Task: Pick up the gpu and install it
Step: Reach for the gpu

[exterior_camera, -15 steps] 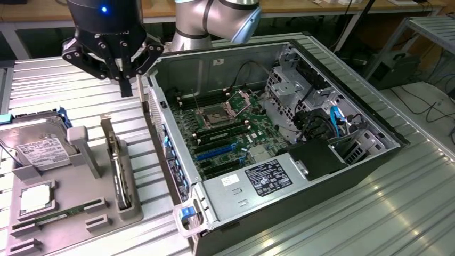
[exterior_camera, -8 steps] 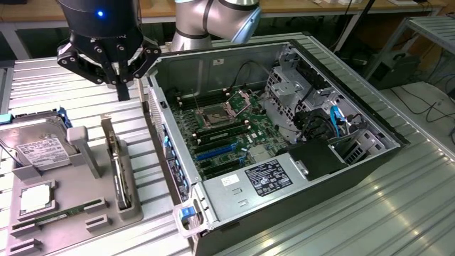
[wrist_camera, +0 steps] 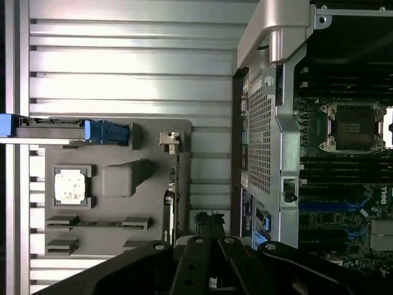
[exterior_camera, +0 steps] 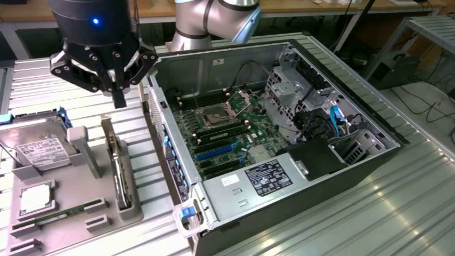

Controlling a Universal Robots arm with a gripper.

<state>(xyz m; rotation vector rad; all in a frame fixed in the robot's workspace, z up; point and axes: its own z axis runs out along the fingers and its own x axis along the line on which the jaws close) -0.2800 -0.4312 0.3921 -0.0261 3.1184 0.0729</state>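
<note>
While my black end effector [exterior_camera: 119,100] hangs empty, pressed together, the thin dark gpu card [exterior_camera: 116,170] below it stands unpicked in its grey tray [exterior_camera: 74,191].

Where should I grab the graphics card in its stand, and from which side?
Pinch the graphics card across its flat faces along the exposed top edge, coming straight down from above. It stands on edge in the grey stand, so its lower edge sits in the slot and the top is free. The gripper over it is shut.
</note>
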